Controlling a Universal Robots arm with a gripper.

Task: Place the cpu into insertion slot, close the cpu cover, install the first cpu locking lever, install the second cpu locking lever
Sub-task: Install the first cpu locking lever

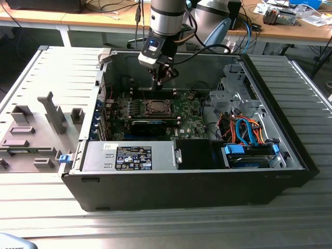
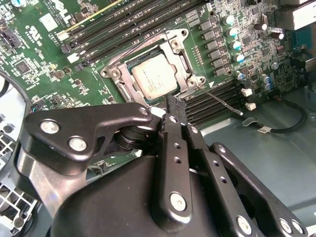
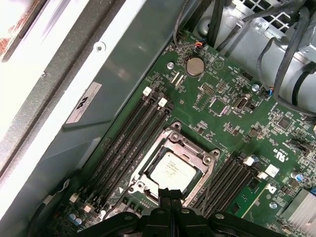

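Table: ribbed grey metal slats, widest surface in the exterior view.
Computer case: black steel box, side open, lying flat on the table.
Fixture tray: matt grey moulded blocks and posts, on the table at the exterior view's left of the case.
Robot arm: smooth silver cylinder, reaching down into the case from above.
Power supply: plain grey sheet-metal box with a printed label, at the near wall of the case.
Green board: glossy green circuit board on the case floor, dense with small parts.
Gripper: black jointed metal links with bright screws; the two fingers are pressed together with nothing between them, tips poised at the edge of the cpu cover. Contact cannot be told.
Memory slots: long black parallel channels just beside the socket.
Cpu cover: thin silver frame with a square window, lying flat over the socket.
Insertion slot: black rim showing inside the frame.
Cpu: dull silver-grey square, seated in the insertion slot, framed by the cover's window.
Lever: thin bright rod angling out from the cover's corner; whether it is latched cannot be told.
Coin cell: small silver disc.
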